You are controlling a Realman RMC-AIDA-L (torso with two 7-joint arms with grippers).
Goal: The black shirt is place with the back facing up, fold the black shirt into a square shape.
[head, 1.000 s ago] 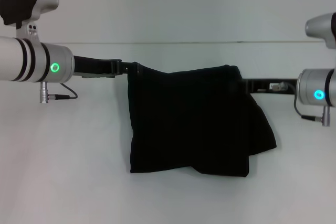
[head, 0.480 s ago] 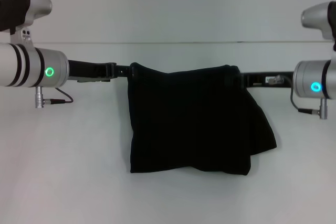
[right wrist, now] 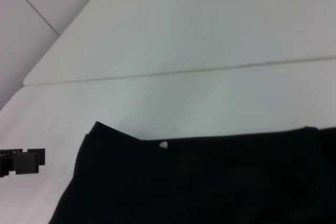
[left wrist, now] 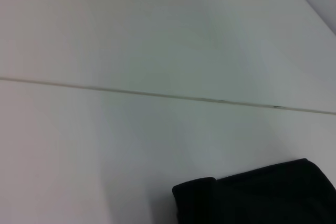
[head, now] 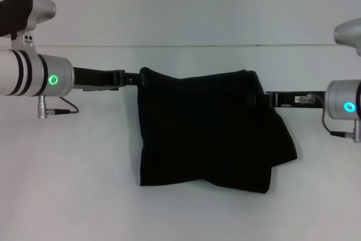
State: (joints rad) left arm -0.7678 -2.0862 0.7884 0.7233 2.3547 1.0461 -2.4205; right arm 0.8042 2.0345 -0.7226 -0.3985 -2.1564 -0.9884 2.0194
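The right arm has drawn back toward its own side since a moment ago: its silver wrist housing sits nearer the edge of the head view and a touch lower, and more of the black gripper body shows between it and the cloth. The left arm has hardly moved. The black shirt (head: 208,131) has kept its top edge unchanged, but its hem has shifted slightly down at the lower right corner.

From where I stand, the shirt lies folded on the white table (head: 73,196), a rough rectangle with a sleeve or loose flap sticking out low on the robot's right side. The left gripper (head: 134,77) reaches in level and meets the shirt's upper left corner; the right gripper (head: 260,99) meets the upper right edge, a little lower. Both tips are black against black fabric, so I cannot tell whether either one is clamped on the cloth, merely touching it, or let go.

The left wrist view shows only the shirt's corner (left wrist: 252,195), a rounded bulge of doubled fabric lying on the table, with a thin seam line across the white surface beyond. The right wrist view shows the shirt's long top edge (right wrist: 210,182) with a tiny pale speck at the fold, and, farther off, the blunt black end of the left gripper (right wrist: 23,162) just beside the shirt's far corner.
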